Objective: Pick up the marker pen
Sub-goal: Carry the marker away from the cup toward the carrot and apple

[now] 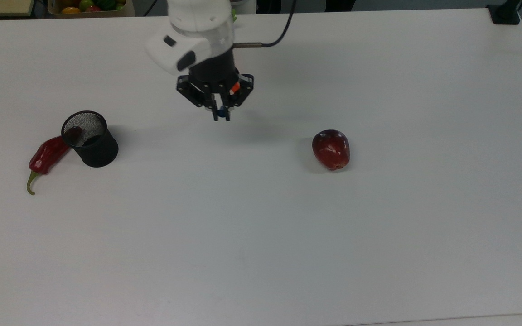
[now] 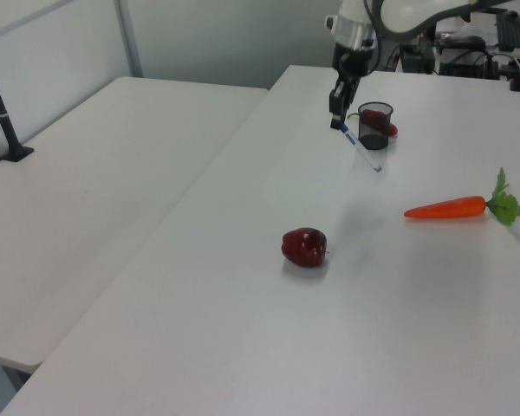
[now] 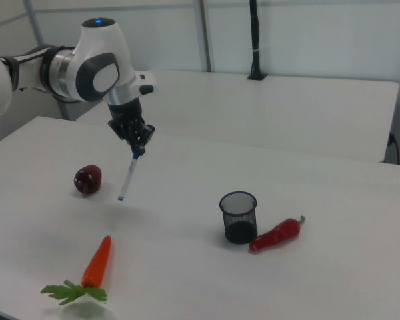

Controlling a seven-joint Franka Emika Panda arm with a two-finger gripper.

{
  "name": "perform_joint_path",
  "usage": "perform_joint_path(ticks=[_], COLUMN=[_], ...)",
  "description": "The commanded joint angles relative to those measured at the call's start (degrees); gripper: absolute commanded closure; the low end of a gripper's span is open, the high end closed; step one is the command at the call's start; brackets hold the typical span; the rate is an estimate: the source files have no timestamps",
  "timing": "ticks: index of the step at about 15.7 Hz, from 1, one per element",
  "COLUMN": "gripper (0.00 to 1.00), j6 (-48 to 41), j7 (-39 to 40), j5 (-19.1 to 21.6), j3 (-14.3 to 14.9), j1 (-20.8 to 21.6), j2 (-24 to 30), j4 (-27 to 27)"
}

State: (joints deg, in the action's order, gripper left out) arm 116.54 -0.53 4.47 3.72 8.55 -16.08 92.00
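- The gripper (image 3: 140,151) is clamped on the marker pen (image 3: 127,177) by its blue-capped upper end.
- The pen hangs steeply below the gripper, clear of the bench (image 3: 187,280).

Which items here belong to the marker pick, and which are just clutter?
Job:
slim white marker pen with blue cap
two-finger gripper, shut on it, holding it above the table

Clutter:
black mesh cup
red chili pepper
orange carrot
dark red apple
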Motion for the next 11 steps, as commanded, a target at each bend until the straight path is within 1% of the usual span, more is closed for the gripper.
perform_joint_path(ticks=[1,7,11], gripper=[0.87,0.86,0.86], j6=[-3.60,-3.43,-2.99], j7=[-0.34,-0.34,-0.26], j5=[0.90,0.90,0.72], j3=[0.76,0.76,0.68], j1=[2.69,5.51,6.04], j2=[-1.58,-6.68,-9.05], j4=[0.46,0.46,0.02])
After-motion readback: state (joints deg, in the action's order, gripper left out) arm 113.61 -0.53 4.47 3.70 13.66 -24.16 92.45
